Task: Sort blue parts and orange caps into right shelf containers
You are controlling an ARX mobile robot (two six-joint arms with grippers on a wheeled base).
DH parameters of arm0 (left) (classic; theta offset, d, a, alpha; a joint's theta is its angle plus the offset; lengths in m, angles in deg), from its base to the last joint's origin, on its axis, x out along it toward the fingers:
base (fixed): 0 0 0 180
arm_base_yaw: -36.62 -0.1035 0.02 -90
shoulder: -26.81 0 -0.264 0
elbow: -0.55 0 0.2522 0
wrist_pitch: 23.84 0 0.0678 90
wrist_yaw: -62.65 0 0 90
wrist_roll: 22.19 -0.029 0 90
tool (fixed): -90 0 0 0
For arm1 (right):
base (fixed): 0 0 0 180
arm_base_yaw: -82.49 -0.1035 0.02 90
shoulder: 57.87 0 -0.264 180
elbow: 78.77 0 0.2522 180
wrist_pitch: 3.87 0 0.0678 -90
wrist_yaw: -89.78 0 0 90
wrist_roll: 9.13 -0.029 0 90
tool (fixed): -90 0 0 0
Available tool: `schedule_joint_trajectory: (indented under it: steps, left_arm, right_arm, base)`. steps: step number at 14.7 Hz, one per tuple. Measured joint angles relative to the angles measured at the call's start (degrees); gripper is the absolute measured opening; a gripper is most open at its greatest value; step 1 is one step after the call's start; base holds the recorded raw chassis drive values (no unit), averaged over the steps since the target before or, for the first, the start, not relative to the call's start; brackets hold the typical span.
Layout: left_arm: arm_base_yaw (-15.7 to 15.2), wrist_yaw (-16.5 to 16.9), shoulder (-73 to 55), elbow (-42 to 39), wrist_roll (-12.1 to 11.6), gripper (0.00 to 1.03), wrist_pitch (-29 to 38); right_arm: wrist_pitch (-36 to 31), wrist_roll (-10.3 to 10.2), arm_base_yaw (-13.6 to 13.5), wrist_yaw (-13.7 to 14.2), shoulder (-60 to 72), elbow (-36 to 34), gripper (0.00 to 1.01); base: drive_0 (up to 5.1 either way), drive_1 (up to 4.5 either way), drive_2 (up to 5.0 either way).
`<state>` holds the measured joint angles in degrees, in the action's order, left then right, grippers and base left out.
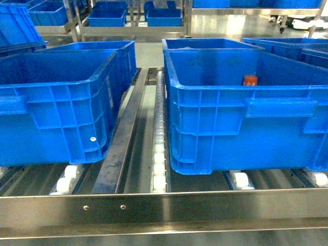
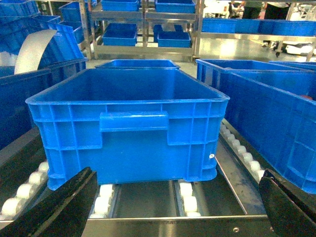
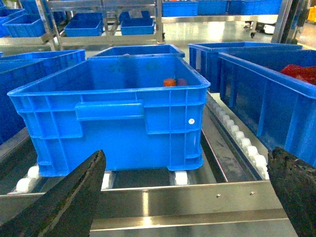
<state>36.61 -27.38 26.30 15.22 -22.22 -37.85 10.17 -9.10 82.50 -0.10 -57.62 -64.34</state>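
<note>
- Both my grippers are empty. My left gripper (image 2: 177,207) has its fingers spread wide at the bottom corners of its wrist view, and my right gripper (image 3: 187,197) is spread just as wide.
- As I judge it, the step in hand is fetching the next piece, since I hold nothing and face the crates from outside the steel front rail (image 1: 164,210).
- One orange cap (image 3: 169,82) already sits inside the crate ahead of my right jaws (image 3: 108,103), toward its far right side. It lies well beyond my fingertips and above them, over the near wall.
- A darker shape lies just beside that cap on its right. I cannot tell what it is.
- The crate ahead of my left jaws (image 2: 128,128) shows a bare inner wall. Its floor is hidden from me, so I cannot say whether anything lies there.
- I see no blue parts in any view, so I would have to look elsewhere for them.
- To do this well, I should keep both grippers open and low, and back clear of the rail before swinging.
- When I return with a piece, I should lift it above the thick rim before releasing. A drop near the wall could bounce out onto the white rollers (image 1: 160,169).
</note>
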Motion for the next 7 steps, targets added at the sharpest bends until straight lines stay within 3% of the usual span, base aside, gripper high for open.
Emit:
schedule_joint_trajectory:
  steps: [7]
  left_arm:
    - [0.0, 0.0, 0.0, 0.0, 0.0, 0.98, 0.0]
  right_arm:
    - [0.0, 0.0, 0.0, 0.0, 0.0, 0.0, 0.98]
  base:
    - [0.0, 0.0, 0.0]
